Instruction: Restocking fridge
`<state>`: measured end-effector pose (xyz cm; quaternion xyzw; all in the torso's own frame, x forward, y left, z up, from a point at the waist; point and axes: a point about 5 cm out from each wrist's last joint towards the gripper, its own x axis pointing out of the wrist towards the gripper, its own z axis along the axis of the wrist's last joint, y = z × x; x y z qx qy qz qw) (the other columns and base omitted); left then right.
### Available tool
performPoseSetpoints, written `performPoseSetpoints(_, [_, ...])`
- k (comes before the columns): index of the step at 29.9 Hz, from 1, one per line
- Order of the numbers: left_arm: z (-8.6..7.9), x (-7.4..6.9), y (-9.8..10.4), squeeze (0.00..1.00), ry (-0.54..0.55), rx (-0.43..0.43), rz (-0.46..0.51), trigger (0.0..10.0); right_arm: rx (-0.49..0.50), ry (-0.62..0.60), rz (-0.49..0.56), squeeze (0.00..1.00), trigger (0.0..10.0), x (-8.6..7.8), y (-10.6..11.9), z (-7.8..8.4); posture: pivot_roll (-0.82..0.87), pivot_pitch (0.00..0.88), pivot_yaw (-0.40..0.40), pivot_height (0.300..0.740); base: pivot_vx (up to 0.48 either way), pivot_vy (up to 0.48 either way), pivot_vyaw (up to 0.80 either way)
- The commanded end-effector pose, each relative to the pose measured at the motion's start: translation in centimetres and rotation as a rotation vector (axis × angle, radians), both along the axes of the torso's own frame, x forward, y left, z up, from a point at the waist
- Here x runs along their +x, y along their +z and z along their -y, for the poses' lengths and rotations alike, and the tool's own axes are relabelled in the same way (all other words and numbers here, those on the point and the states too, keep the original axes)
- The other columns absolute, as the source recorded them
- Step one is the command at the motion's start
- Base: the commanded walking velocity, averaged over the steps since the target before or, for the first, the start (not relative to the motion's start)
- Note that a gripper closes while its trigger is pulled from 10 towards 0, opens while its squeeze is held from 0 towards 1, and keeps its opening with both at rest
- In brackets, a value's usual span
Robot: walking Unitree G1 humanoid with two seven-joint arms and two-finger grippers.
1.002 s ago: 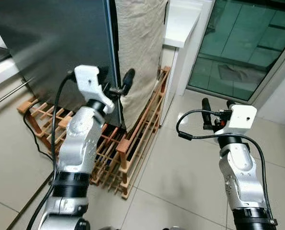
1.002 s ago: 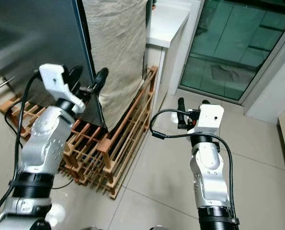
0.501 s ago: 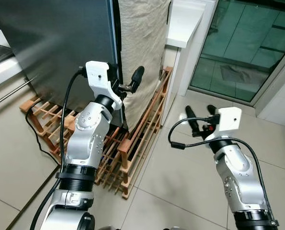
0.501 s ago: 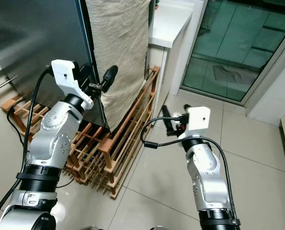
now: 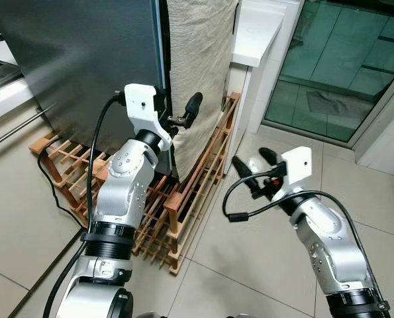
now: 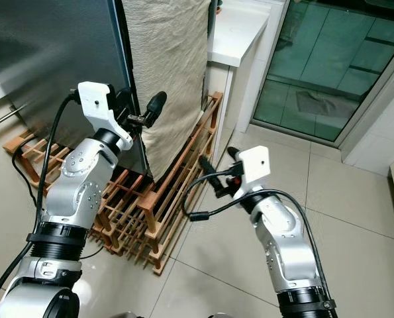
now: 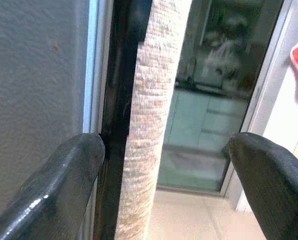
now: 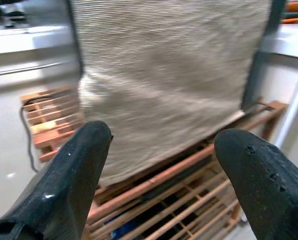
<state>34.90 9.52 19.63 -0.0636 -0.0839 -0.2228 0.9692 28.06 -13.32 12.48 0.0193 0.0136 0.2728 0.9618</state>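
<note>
The fridge stands at the upper left with its dark grey door (image 5: pixel 77 59) closed or nearly so. A beige cloth (image 5: pixel 197 59) hangs down the fridge's side. My left gripper (image 5: pixel 178 109) is open at the door's right edge, one finger against the grey face and the other out past the cloth. In the left wrist view the black edge strip (image 7: pixel 121 100) and the cloth (image 7: pixel 154 115) run between its fingers. My right gripper (image 5: pixel 251 158) is open and holds nothing, high over the floor, pointing at the cloth (image 8: pixel 164 75).
A wooden slatted rack (image 5: pixel 183 199) lies under and in front of the fridge, with a black cable (image 5: pixel 48 179) trailing over it. A white counter (image 5: pixel 259 30) and a glass sliding door (image 5: pixel 342 66) are behind. Tiled floor (image 5: pixel 249 265) spreads to the right.
My right gripper has swung left and lower, turning toward the cloth and rack. The left gripper has edged slightly right along the door's edge, still open.
</note>
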Motion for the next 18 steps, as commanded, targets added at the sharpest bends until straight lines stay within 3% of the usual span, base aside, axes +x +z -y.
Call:
performPoseSetpoints(1, [1.9,0.2,-1.4,0.00,-0.063,0.076,-0.086,10.0,-0.002,0.031,0.018,0.00,10.0,-0.1,0.8,-0.2,-0.11,0.000,0.011,0.740,0.000,0.000,0.00])
performPoseSetpoints(10, [2.9,0.7,-2.4,0.00,-0.076,0.078,-0.151,10.0,-0.001,0.018,0.031,0.00,10.0,-0.2,0.9,-0.4,-0.12,0.000,0.016,0.740,0.000,0.000,0.00])
performPoseSetpoints(18, [4.5,1.0,-1.9,0.00,-0.133,-0.053,-0.200,10.0,-0.002,0.036,0.030,0.00,10.0,-0.5,1.0,-0.8,-0.13,0.000,0.013,0.740,0.000,0.000,0.00])
